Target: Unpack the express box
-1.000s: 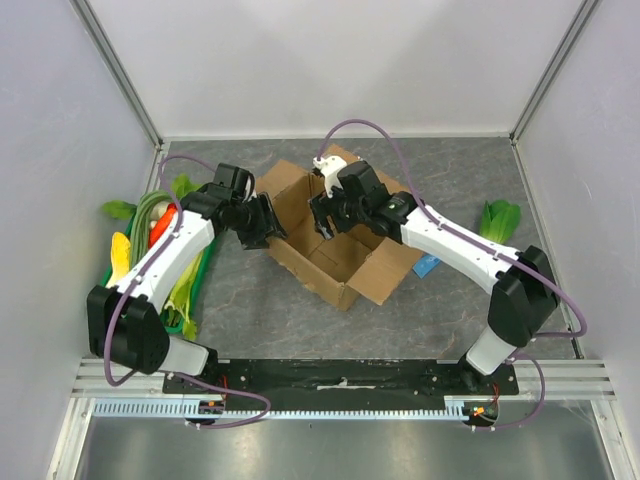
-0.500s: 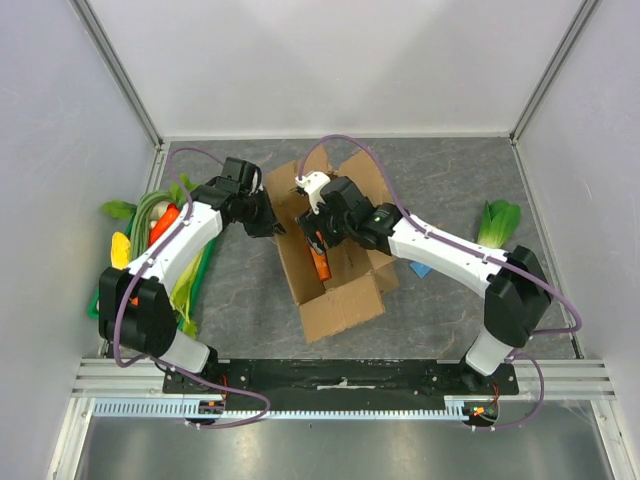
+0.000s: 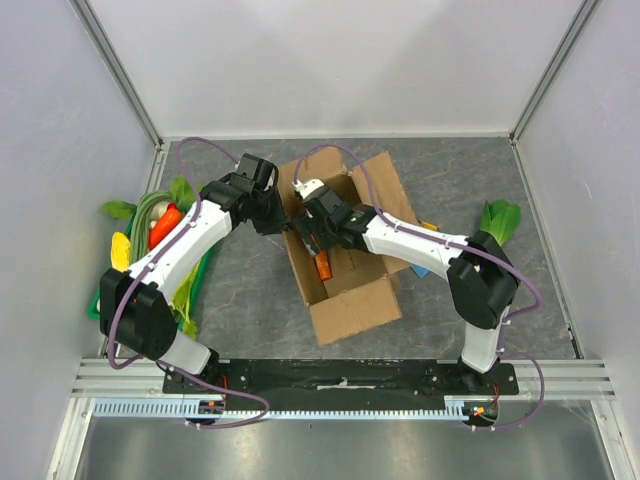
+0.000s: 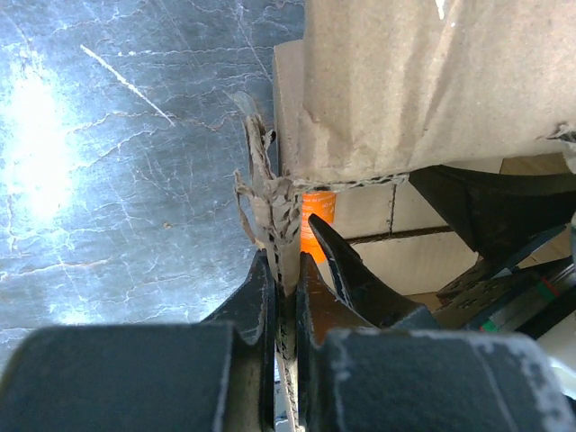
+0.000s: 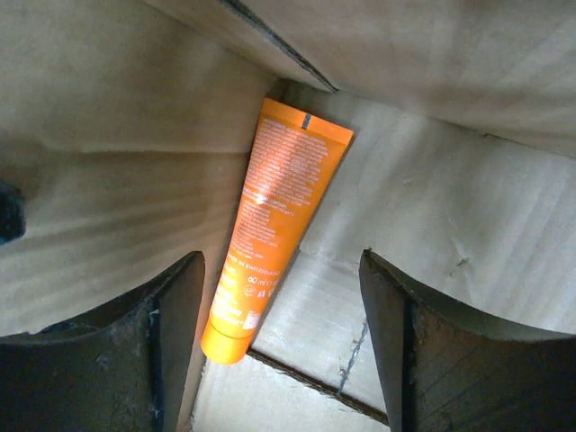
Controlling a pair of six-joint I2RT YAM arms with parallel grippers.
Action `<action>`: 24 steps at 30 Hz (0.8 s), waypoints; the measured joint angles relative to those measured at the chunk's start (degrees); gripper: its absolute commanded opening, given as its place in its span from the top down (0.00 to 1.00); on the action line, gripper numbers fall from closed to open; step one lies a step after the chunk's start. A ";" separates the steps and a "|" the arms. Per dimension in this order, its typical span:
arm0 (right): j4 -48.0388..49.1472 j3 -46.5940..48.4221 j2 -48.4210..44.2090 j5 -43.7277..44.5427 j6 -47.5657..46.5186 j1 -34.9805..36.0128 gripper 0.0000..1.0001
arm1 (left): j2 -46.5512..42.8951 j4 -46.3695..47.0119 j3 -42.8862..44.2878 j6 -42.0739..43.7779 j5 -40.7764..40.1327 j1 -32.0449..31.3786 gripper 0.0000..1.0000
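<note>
The express box (image 3: 350, 300) is a brown carton standing open in the middle of the table, flaps spread out. An orange tube (image 3: 322, 266) lies on its floor against the left wall. My left gripper (image 3: 283, 222) is shut on the top edge of the box's left wall. In the left wrist view that torn cardboard edge (image 4: 286, 225) runs between the closed fingers of the left gripper (image 4: 286, 265). My right gripper (image 3: 312, 236) reaches down inside the box and is open. In the right wrist view the right gripper (image 5: 281, 270) holds nothing, and the orange tube (image 5: 279, 216) lies by its left finger.
A green tray (image 3: 98, 300) with several vegetables sits along the left edge, under my left arm. A leafy green (image 3: 498, 220) lies at the right. A small blue item (image 3: 424, 268) shows under my right forearm. Grey walls enclose the table.
My left gripper has closed on the box's wall. The box has turned and shifted nearer. My right gripper has gone lower into the box, and the orange tube now shows.
</note>
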 measured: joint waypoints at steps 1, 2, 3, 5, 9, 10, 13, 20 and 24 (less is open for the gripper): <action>0.00 0.17 0.33 0.92 0.81 0.20 0.24 | 0.02 -0.11 0.00 -0.63 -0.33 -0.20 0.98; 0.13 0.26 0.61 1.88 1.64 0.46 0.24 | 0.02 -0.24 0.00 -1.11 -0.52 -0.26 0.98; 0.28 0.28 0.83 2.60 2.32 0.68 0.24 | 0.02 -0.35 0.00 -1.73 -0.83 -0.39 0.98; 0.35 0.28 1.20 3.91 3.63 0.87 0.24 | 0.02 -0.66 0.00 -2.51 -1.18 -0.44 0.98; 0.55 0.28 2.67 6.19 5.46 1.05 0.25 | 0.02 -0.79 0.00 -4.04 -1.99 -0.42 0.98; 0.52 0.28 2.99 6.69 5.86 1.18 0.25 | 0.02 -1.11 0.13 -4.42 -2.27 -0.44 0.98; 0.76 -0.33 3.45 8.39 6.75 2.08 0.25 | 0.13 -2.62 1.16 -5.03 -3.04 -0.44 0.98; 2.34 -1.75 3.98 9.22 8.70 3.65 0.25 | 1.79 -5.49 4.35 -5.01 -3.39 -0.37 0.98; 5.64 -3.65 4.04 9.62 10.80 3.65 0.25 | 2.25 -6.47 4.37 -5.01 -2.73 0.48 0.98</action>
